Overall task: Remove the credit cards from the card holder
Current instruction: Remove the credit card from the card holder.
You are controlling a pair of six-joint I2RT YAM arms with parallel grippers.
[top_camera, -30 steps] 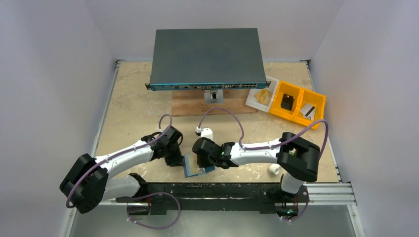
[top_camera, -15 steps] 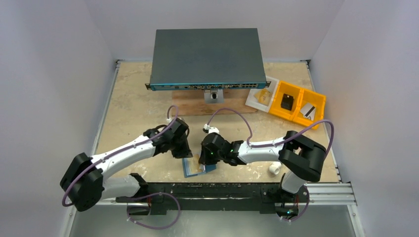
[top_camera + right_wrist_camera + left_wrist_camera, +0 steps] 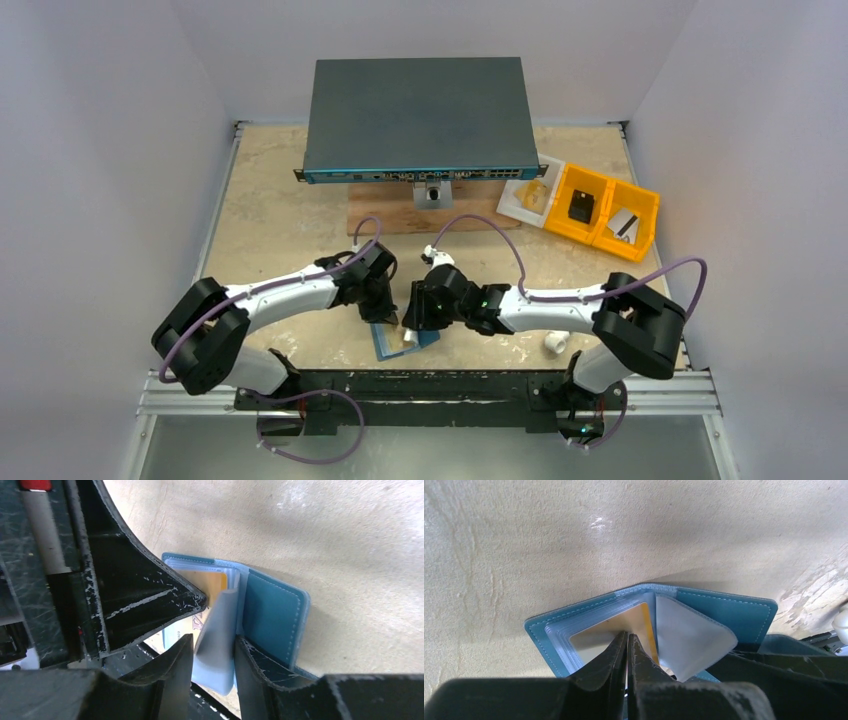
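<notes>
Across the tan table (image 3: 270, 200), with the big grey box (image 3: 415, 115) at its far edge, both arms reach to one spot close to the near rim. Between them lies the card holder (image 3: 729, 612), spread open on the table with its inner pockets facing up. The left gripper (image 3: 626, 637) is clenched, its joined tips resting on the yellow-faced credit card (image 3: 639, 622) in the left half. I cannot tell whether the tips pinch the card's edge or only press on it. The right gripper (image 3: 214, 645) has its jaws parted, with a clear plastic sleeve (image 3: 220, 615) from the holder's spine rising between them, bracketed rather than squeezed.

By my reading the task is at an early stage: the holder is opened, yet no card lies free on the table, so every pull is left to do. How many cards the stacked pockets hold is unclear. The fingers cover the holder's near edge, and from overhead it is little more than a blue patch.
</notes>
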